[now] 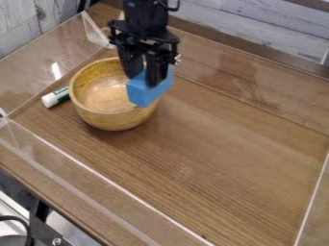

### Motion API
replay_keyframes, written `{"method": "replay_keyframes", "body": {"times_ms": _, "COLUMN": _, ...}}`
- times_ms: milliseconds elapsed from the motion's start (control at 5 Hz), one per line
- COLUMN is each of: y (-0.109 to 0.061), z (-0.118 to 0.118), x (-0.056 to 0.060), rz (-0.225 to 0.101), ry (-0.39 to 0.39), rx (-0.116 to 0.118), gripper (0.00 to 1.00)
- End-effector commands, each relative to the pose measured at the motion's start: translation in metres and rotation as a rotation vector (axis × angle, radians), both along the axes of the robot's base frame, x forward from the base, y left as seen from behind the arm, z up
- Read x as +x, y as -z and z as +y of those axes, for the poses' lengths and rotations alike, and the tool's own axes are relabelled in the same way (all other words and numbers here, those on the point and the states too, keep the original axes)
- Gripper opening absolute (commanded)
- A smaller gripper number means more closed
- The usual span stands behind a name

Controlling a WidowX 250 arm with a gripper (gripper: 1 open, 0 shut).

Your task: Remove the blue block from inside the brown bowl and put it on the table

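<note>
The blue block [149, 91] hangs between the black fingers of my gripper [146, 75], which is shut on it and points straight down. It hovers over the right rim of the brown bowl [100, 104], lifted off the bowl's honey-coloured inside. The bowl sits at the left of the wood-grain table [218, 144], and nothing else shows inside it.
A small white-and-green marker [56, 96] lies on the table just left of the bowl. Low clear plastic walls [38, 135] run around the tabletop's edges. Bare tabletop stretches to the right of and in front of the bowl.
</note>
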State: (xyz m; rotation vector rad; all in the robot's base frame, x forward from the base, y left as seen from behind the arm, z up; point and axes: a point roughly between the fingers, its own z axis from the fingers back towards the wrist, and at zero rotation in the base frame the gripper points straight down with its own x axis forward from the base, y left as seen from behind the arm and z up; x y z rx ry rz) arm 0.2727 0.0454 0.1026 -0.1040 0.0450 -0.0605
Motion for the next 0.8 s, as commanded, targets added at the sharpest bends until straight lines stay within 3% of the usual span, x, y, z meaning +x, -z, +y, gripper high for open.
{"method": "replay_keyframes", "body": {"times_ms": 0, "y": -0.0214, "z": -0.0039, "x": 0.0025, "rz": -0.078, "ry": 0.012, "rx": 0.013, "gripper": 0.00}}
{"method": "replay_keyframes", "body": {"times_ms": 600, "y": -0.0216, "z": -0.0130, "x": -0.0019, "rz": -0.088, "ry": 0.039, "rx": 0.005, "gripper": 0.00}}
